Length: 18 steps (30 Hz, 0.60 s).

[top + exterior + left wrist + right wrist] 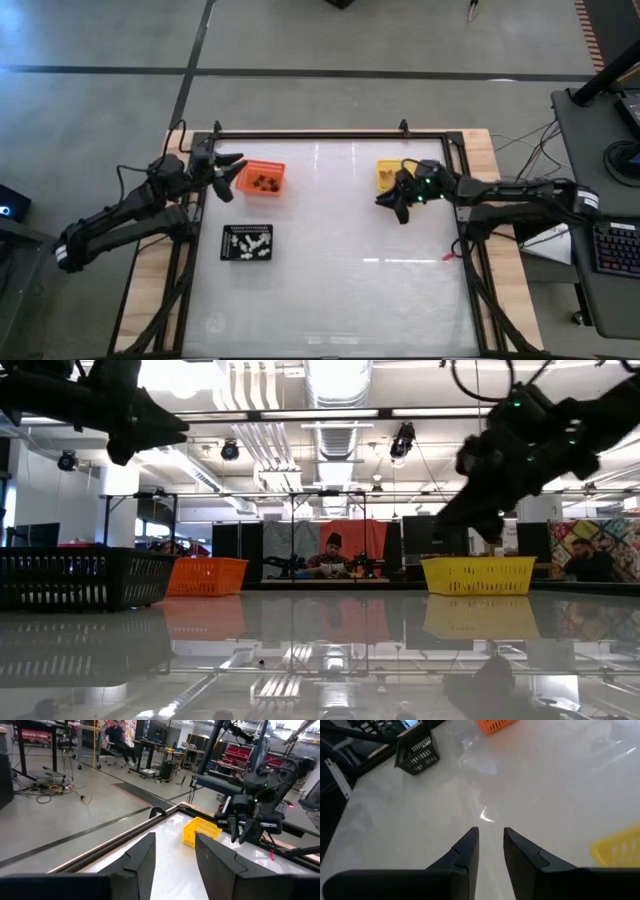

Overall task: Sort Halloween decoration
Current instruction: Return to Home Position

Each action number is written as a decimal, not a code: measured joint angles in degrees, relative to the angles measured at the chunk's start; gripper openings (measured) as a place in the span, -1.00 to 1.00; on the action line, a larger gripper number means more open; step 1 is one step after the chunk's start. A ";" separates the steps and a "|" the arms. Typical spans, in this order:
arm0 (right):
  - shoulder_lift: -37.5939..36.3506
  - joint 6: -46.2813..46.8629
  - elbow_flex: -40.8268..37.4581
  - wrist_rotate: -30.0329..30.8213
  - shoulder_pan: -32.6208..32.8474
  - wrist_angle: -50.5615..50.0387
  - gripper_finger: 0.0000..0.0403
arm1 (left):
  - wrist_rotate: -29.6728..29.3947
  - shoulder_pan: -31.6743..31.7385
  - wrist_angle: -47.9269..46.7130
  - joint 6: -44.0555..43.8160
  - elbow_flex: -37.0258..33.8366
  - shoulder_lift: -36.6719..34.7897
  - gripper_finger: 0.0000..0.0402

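The white glossy table [340, 290] carries three trays. The left gripper [238, 166] hangs raised just beside the orange tray [244, 188], fingers parted and empty. The right gripper [390, 208], also raised, has a narrow gap between its fingers and holds nothing. Its wrist covers part of the yellow tray [382, 165], whose contents are too small to tell. The black tray [226, 232] sits nearer the front. Dark trinkets [265, 182] lie in the orange tray and white trinkets [250, 244] in the black one.

Lay sorted: black trinkets [265, 182] bunched in the orange tray [244, 178] by the back-left corner of the tabletop [340, 260], white trinkets [250, 243] strewn across the black tray [226, 243] along the left edge, brownish trinkets [385, 178], faint, in the yellow tray [381, 165] near the back edge.
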 joint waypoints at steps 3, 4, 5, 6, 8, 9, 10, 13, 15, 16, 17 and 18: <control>-5.23 1.61 -3.73 0.01 0.00 0.06 -0.62 | -0.01 0.00 -1.01 0.00 0.00 -0.74 -0.40; -7.15 2.00 -4.78 0.01 0.00 0.32 -0.63 | 0.00 0.00 -1.16 0.00 0.00 -0.88 -0.40; -9.28 2.39 -5.71 0.01 0.00 0.44 -0.63 | 0.00 0.00 -1.19 0.00 0.00 -1.03 -0.40; -11.38 2.78 -6.56 0.01 0.00 0.47 -0.64 | 0.00 0.00 -1.22 0.00 0.00 -1.12 -0.40; -15.58 2.90 -8.02 0.01 0.00 0.45 -0.64 | 0.00 0.00 -1.18 0.00 0.00 -1.31 -0.40; -17.67 2.90 -8.64 0.01 0.00 0.38 -0.64 | 0.02 0.00 -1.24 0.00 0.00 -1.37 -0.40; -19.62 2.89 -9.16 0.01 0.00 -0.08 -0.63 | 0.04 0.00 -1.22 0.00 0.00 -1.48 -0.40; -24.83 2.86 -10.87 0.01 0.00 -0.39 -0.61 | 0.04 0.00 -1.26 0.05 0.00 -1.73 -0.40; -27.94 2.84 -12.18 0.03 0.00 -0.41 -0.60 | 0.07 0.00 -1.26 0.20 0.00 -1.87 -0.40; -29.33 2.86 -12.88 0.01 0.00 -0.40 -0.59 | 0.07 0.00 -1.27 0.20 0.00 -1.97 -0.40; -30.59 2.88 -13.60 0.03 -0.02 -0.40 -0.59 | 0.07 0.00 -1.31 0.20 0.00 -2.07 -0.40; -31.80 2.88 -14.30 0.03 -0.02 -0.42 -0.59 | 0.08 0.00 -1.35 0.20 0.00 -2.19 -0.40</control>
